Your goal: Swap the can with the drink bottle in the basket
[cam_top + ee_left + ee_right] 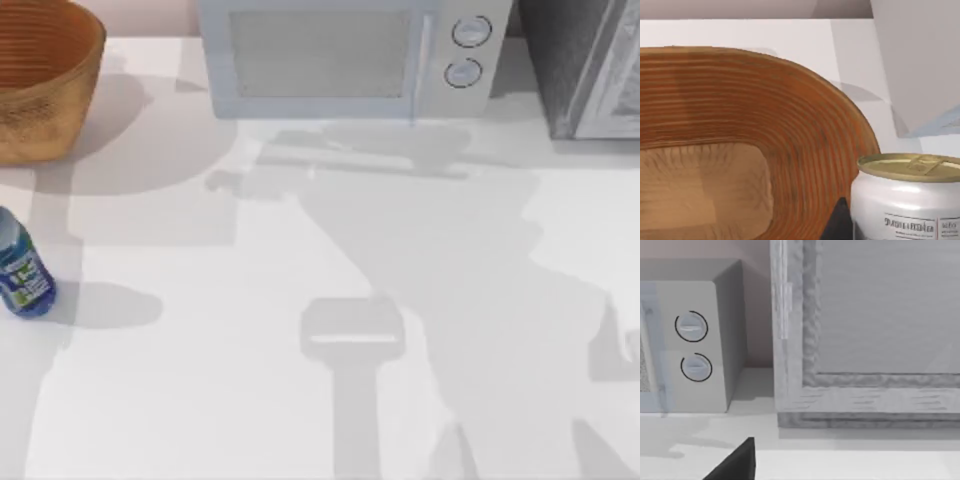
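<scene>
In the left wrist view the can (907, 200), white with a dull gold top, is close up, and a dark finger (839, 222) of my left gripper lies against its side. The can hangs over the rim of the basket (805, 125), whose ribbed inside and flat bottom lie below it. In the top view the basket (45, 85) stands at the far left corner. The drink bottle (22, 268), blue with a blue, green and white label, is on the table at the left edge, in front of the basket. In the right wrist view a dark part of my right gripper (735, 462) shows at the bottom edge.
A white microwave (345, 55) with two round knobs stands at the back middle. A grey cabinet-like appliance (590, 65) stands at the back right. Arm shadows fall across the middle and right of the white table (200, 400).
</scene>
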Controlling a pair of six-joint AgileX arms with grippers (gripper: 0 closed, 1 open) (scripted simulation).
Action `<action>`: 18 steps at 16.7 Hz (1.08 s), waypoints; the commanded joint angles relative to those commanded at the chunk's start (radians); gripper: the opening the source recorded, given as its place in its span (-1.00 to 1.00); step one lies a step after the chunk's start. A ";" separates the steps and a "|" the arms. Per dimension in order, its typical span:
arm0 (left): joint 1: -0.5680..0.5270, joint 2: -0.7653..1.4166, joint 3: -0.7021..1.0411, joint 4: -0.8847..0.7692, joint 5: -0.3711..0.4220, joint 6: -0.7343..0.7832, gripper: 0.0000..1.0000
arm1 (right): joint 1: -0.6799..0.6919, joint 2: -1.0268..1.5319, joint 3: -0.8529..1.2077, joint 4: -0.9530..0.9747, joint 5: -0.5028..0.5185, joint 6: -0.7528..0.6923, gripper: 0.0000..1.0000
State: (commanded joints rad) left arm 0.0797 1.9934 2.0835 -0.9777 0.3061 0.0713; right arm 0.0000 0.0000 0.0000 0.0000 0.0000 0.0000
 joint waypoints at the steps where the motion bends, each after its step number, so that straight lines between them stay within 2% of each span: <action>1: -0.012 -0.118 -0.125 0.058 -0.007 -0.004 -1.00 | 0.000 0.000 0.000 0.000 0.000 0.000 1.00; 6: -0.061 -0.739 -0.788 0.358 -0.065 -0.023 -1.00 | 0.000 0.000 0.000 0.000 0.000 0.000 1.00; 12: -0.086 -1.441 -1.522 0.697 -0.174 -0.047 -1.00 | 0.000 0.000 0.000 0.000 0.000 0.000 1.00; 15: -0.087 -1.710 -1.800 0.831 -0.231 -0.058 -1.00 | 0.000 0.000 0.000 0.000 0.000 0.000 1.00; 18: -0.084 -1.896 -1.987 0.927 -0.277 -0.067 -1.00 | 0.000 0.000 0.000 0.000 0.000 0.000 1.00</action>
State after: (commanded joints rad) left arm -0.0040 0.0970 0.0966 -0.0510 0.0286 0.0047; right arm 0.0000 0.0000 0.0000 0.0000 0.0000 0.0000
